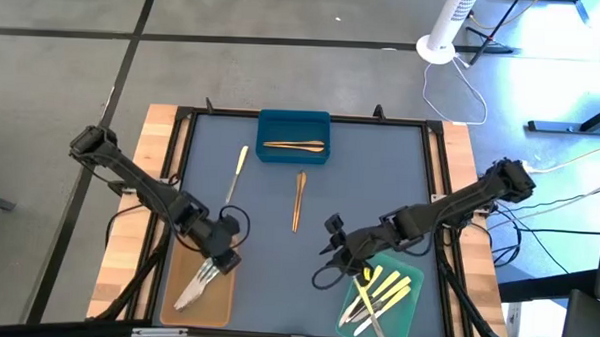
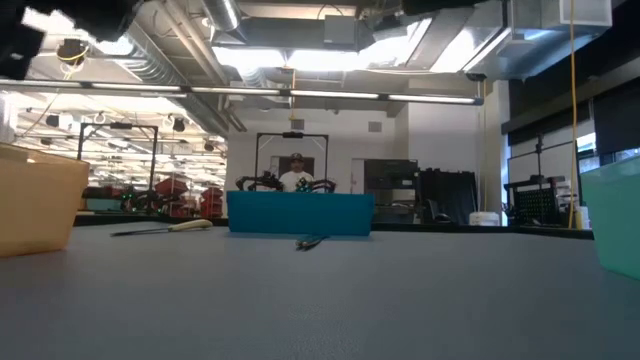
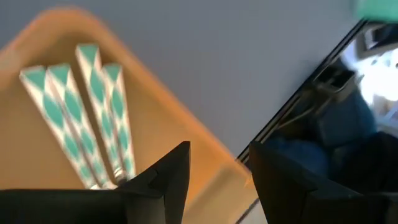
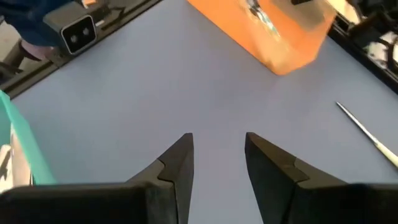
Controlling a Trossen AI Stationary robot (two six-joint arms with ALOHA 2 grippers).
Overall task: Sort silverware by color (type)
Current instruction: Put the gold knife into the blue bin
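The silverware is largely grouped by colour: silvery pieces [image 1: 198, 282] lie in the tan tray [image 1: 180, 309] at the near left, pale yellow pieces [image 1: 391, 289] in the green tray [image 1: 411, 312] at the near right, and a wood-brown piece [image 1: 294, 144] in the blue tray [image 1: 294, 120] at the far centre. Two pieces remain loose on the mat — a pale yellow utensil [image 1: 237, 173] left of the blue tray and a brown utensil [image 1: 299, 199] just in front of it. The left gripper [image 1: 224, 260] is held over the tan tray's far edge, jaws parted and empty. The right gripper [image 1: 334, 247] is held over bare mat beside the green tray, jaws moderately parted, nothing held. Nothing obstructs either loose piece.
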